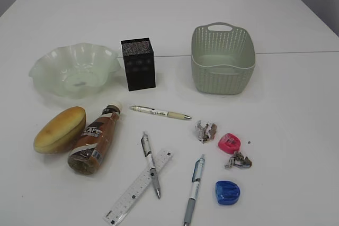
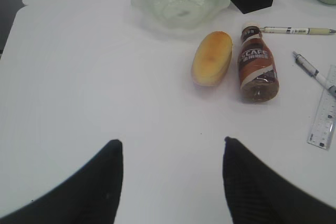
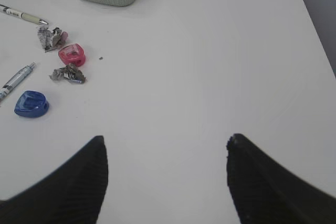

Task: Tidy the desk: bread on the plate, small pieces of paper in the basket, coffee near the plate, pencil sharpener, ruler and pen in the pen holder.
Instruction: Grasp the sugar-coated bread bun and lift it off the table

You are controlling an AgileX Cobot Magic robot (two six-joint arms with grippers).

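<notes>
On the white desk [image 1: 296,104] the bread [image 1: 60,129] lies left, beside the coffee [image 1: 96,138] bottle on its side. Behind them stand the green plate [image 1: 74,70], the black pen holder [image 1: 138,64] and the basket [image 1: 223,59]. A ruler [image 1: 139,186] lies under one pen [image 1: 150,163]; two more pens [image 1: 160,112] [image 1: 194,189] lie nearby. Two paper scraps [image 1: 205,131] [image 1: 238,160] sit by a pink pencil sharpener [image 1: 230,143] and a blue one [image 1: 227,192]. My left gripper [image 2: 172,141] hangs open over bare desk short of the bread [image 2: 211,57]. My right gripper [image 3: 166,139] is open, right of the blue sharpener [image 3: 31,103].
A thin seam [image 1: 296,53] crosses the desk behind the basket. The desk's left edge [image 2: 16,22] shows in the left wrist view and its right edge [image 3: 315,22] in the right wrist view. Neither arm shows in the exterior view.
</notes>
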